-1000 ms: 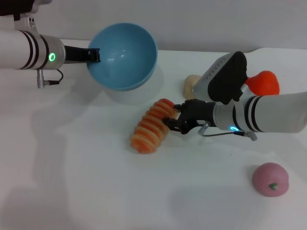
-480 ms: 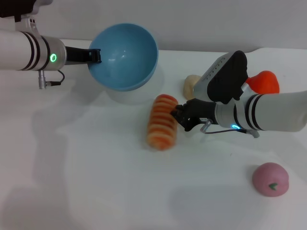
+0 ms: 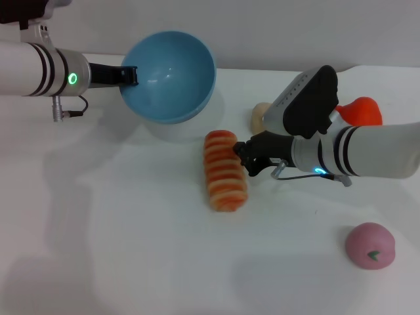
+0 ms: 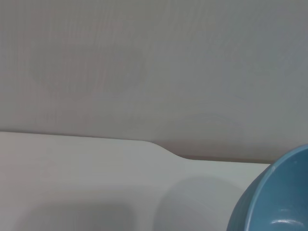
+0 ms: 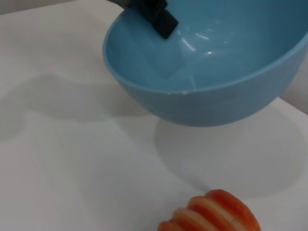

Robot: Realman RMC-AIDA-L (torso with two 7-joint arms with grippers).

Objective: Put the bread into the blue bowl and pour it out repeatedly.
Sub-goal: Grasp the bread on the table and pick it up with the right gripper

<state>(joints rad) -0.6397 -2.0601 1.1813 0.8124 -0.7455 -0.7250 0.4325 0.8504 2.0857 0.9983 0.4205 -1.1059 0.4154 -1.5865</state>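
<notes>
Sitting mid-frame on the white table (image 3: 131, 249), the bread (image 3: 225, 170) looks light, stiff and ridged, so grab across its middle. Right gripper (image 3: 248, 159) touches its side, jaws barely apart, empty. Upper left, left gripper (image 3: 130, 75) pinches the tilted blue bowl (image 3: 172, 77) rim.

Robot test bench, lab-type setting. Plain white counter (image 3: 131, 249) against a bare pale grey wall (image 4: 154, 62); no household clutter. Props are toy foods: striped bread (image 3: 225, 170) at centre, pink round fruit (image 3: 371, 245) at 4 o'clock, orange-red piece (image 3: 361, 111) at 2 o'clock, beige lump (image 3: 260, 115) nearby. Two white robot arms reach in from 9 and 3 o'clock.
</notes>
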